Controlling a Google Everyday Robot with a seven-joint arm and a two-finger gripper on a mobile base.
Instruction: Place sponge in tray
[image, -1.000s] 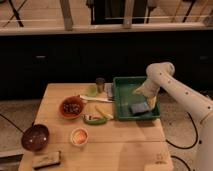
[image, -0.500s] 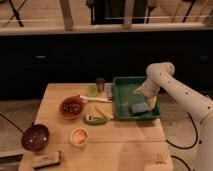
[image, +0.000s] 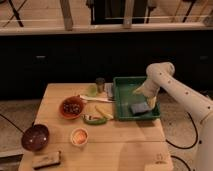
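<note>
The blue-grey sponge lies flat on the floor of the green tray, in its front right part. The tray stands at the back right of the wooden table. My gripper hangs from the white arm over the tray, some way above and behind the sponge. It does not touch the sponge.
Left of the tray stand a small can, a brown bowl of dark food, a yellow stick-shaped item and an orange cup. A dark bowl and a tan-brown block sit at the front left.
</note>
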